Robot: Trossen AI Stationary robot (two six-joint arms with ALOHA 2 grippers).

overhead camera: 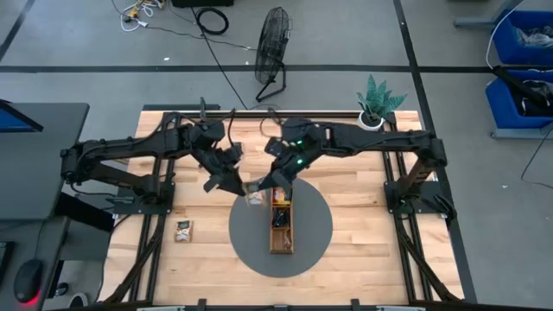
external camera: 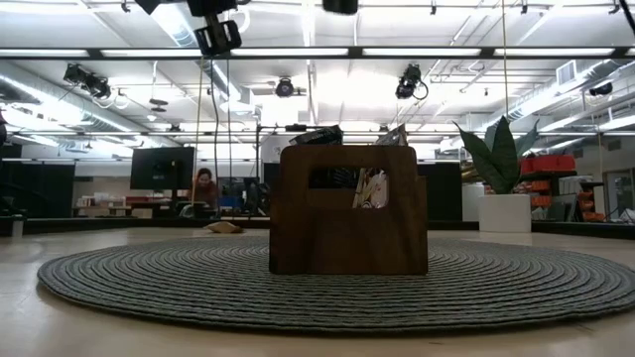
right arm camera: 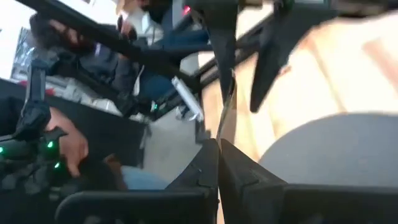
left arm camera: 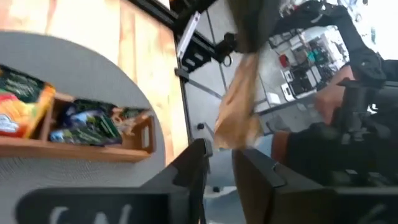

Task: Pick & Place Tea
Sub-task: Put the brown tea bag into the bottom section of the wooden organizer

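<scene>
Pale tan flat square tea-bag sachet (overhead camera: 254, 197) hangs in the air between both grippers, over the 11 o'clock rim of the round grey woven mat (overhead camera: 315, 246), just off the 12 o'clock end of the long narrow brown wooden divided tray (overhead camera: 281, 246).

The right gripper (overhead camera: 268, 184) comes in from 1 o'clock. In the right wrist view its fingers (right arm camera: 205, 168) are pressed together on the sachet's thin edge (right arm camera: 226, 118), seen edge-on.

The left gripper (overhead camera: 235, 183) comes in from 10 o'clock. In the left wrist view its fingers (left arm camera: 193, 165) stand a narrow gap apart. The tan sachet (left arm camera: 239, 109) sits just beyond the tips, not pinched, and is gripped at its far end by the right gripper.

The tray lies along 12 to 6 on the mat. An orange sachet (left arm camera: 18, 115) and dark blue-teal sachets (left arm camera: 87, 124) stand in neighbouring compartments. In the low view the tray's end wall (external camera: 347, 233) faces the camera, with sachet tops (external camera: 369, 188) showing in its cutout.

A single loose sachet (overhead camera: 183, 230) lies on the light wooden table (overhead camera: 371, 250) at 9 o'clock off the mat, well apart from it. A potted green plant (overhead camera: 377, 102) stands at the table's 1 o'clock edge. A black floor fan (overhead camera: 274, 47) stands beyond the table at 12 o'clock. A seated person (external camera: 205, 186) is in the room behind.
</scene>
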